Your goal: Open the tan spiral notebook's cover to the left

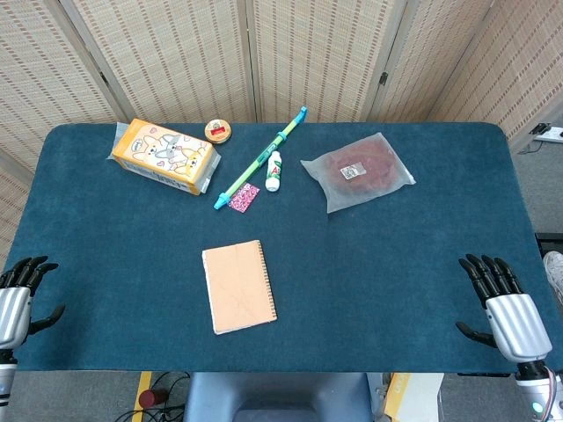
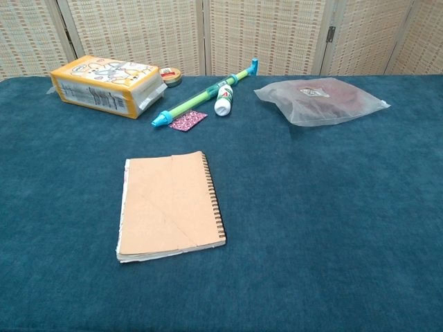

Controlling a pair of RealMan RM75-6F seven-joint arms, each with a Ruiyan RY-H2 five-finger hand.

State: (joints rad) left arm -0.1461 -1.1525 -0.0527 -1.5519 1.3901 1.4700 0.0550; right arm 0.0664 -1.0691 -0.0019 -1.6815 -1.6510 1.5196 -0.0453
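Observation:
The tan spiral notebook [image 1: 238,287] [image 2: 170,206] lies closed and flat on the blue table, a little left of centre near the front. Its black spiral binding runs along its right edge. My left hand [image 1: 21,294] hovers above the table's front left corner with its fingers spread and nothing in it. At the front right corner my right hand [image 1: 499,299] is likewise spread and empty. Both hands are far from the notebook. Neither hand shows in the chest view.
At the back left lies an orange cartoon-printed pack [image 1: 165,156] with a small round tin [image 1: 218,131] behind it. A green and blue tube [image 1: 261,157], a small white bottle [image 1: 274,170] and a pink patterned packet [image 1: 244,197] lie mid-back. A clear bag with dark red contents [image 1: 358,170] lies back right.

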